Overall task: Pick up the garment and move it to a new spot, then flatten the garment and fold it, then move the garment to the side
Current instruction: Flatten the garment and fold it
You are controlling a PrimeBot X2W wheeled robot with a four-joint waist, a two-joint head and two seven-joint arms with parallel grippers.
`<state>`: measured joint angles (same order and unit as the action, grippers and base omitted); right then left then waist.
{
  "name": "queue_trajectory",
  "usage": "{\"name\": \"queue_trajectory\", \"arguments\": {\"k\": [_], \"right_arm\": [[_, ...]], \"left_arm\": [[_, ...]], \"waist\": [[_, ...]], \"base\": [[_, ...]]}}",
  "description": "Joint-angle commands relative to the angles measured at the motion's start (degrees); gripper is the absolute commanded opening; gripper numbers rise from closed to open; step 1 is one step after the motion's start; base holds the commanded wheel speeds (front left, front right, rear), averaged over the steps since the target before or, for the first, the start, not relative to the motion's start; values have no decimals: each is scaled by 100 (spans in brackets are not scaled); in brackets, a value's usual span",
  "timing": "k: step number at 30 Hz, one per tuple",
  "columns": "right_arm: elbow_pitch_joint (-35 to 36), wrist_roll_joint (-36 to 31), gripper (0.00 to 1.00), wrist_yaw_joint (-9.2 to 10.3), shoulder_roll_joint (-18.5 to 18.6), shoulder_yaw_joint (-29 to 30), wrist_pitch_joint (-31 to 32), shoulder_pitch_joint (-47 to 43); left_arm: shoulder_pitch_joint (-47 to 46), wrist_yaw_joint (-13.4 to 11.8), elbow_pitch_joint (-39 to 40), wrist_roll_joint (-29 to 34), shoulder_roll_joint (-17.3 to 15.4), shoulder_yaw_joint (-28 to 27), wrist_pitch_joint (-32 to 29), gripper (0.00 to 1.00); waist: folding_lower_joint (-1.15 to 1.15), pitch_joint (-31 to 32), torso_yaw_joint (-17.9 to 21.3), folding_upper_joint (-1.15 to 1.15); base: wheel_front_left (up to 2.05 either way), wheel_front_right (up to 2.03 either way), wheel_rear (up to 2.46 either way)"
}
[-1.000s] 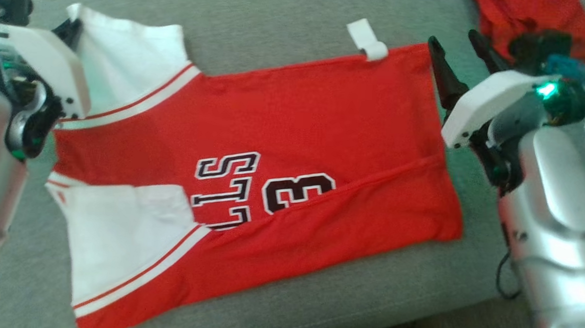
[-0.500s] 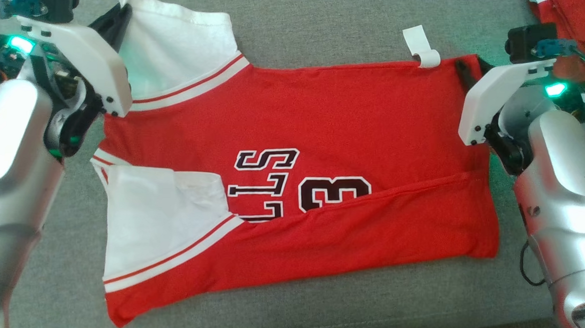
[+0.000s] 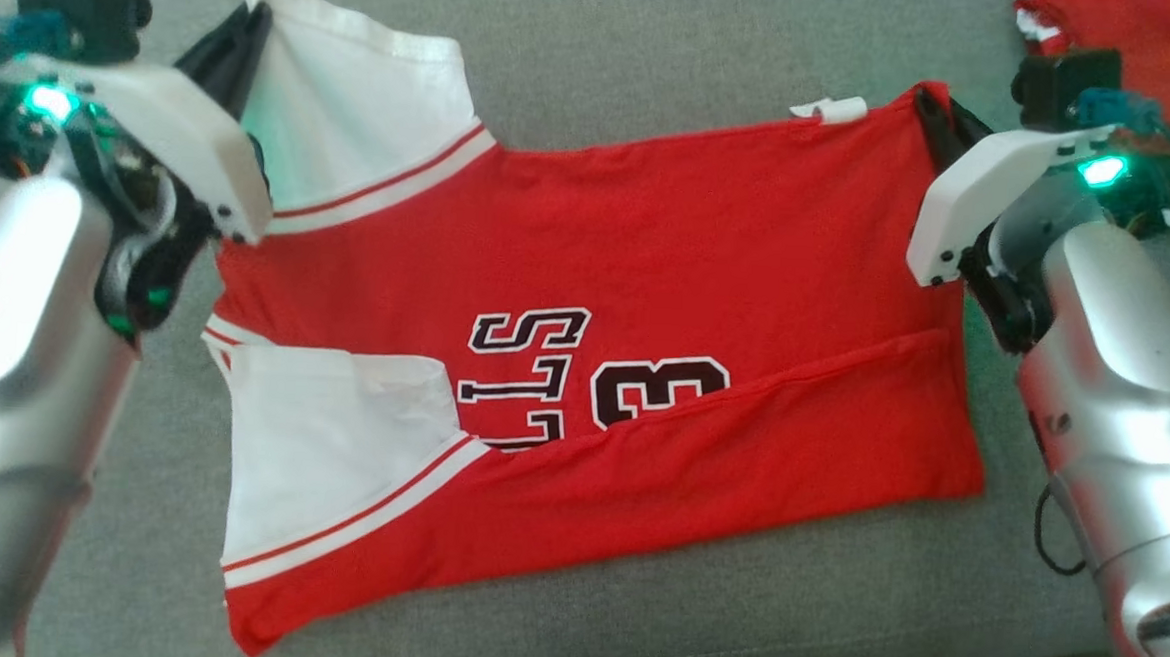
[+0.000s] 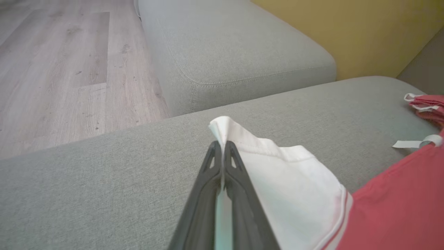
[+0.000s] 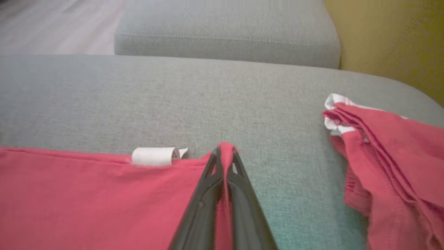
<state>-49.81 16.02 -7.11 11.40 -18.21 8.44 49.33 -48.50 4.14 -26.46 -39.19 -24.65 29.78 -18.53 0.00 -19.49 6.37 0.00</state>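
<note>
**Cushion** (image 3: 630,611): grey fabric; carries the work.

**Garment** (image 3: 670,233): red jersey with white sleeves, spread across the cushion's middle, sleeves towards the robot's left. The near long edge is already turned up over the lower part of the lettering (image 3: 582,378). The far long edge lies single.

**Left pincer** (image 3: 245,30): closed on the far white sleeve corner, cloth pinched between the tips.

**Right pincer** (image 3: 935,112): closed on the far red hem corner, just beside a white tag (image 3: 829,108).

**Step judged in hand:** folding the far edge towards the robot.

**Handling note:**
- Raise both corners together.
- Keep the edge taut between them.
- Carry it level and lay it parallel to the near fold.
- Uneven height would probably skew the crease.
- The thin knit looks likely to sag mid-span.

**Second red garment** (image 3: 1132,27): heaped beyond the right pincer, apart from the work.

**Background:** further cushion (image 4: 225,45), wood floor (image 4: 52,69), yellow wall (image 4: 347,27).
</note>
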Motion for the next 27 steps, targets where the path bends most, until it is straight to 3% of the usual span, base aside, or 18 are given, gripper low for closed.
{"name": "queue_trajectory", "arguments": {"k": [1, 4, 10, 15, 27], "right_arm": [[217, 85, 0, -37, 10, -123, -176, -43], [352, 242, 0, -37, 95, -246, -373, -379], [777, 511, 0, -37, 312, -364, -594, -1244], [1200, 662, 0, -37, 415, -234, -617, -1911], [2158, 490, 0, -37, 396, 420, -420, -3136]], "left_arm": [[41, 50, 297, -68, -258, -283, 121, 0], [481, 50, 624, -175, -350, -322, 245, 0], [1630, -184, 1468, -378, -557, -422, 432, 0], [2580, -502, 2077, -514, -669, -550, 648, 0], [4227, -963, 2702, -676, -467, -471, 1167, 0]], "waist": [[0, 157, -27, 0], [0, 356, -71, 0], [0, 795, -150, 0], [0, 1113, -185, 0], [0, 1524, -290, 0]], "base": [[0, 0, 0], [0, 0, 0], [0, 0, 0], [0, 0, 0], [0, 0, 0]]}}
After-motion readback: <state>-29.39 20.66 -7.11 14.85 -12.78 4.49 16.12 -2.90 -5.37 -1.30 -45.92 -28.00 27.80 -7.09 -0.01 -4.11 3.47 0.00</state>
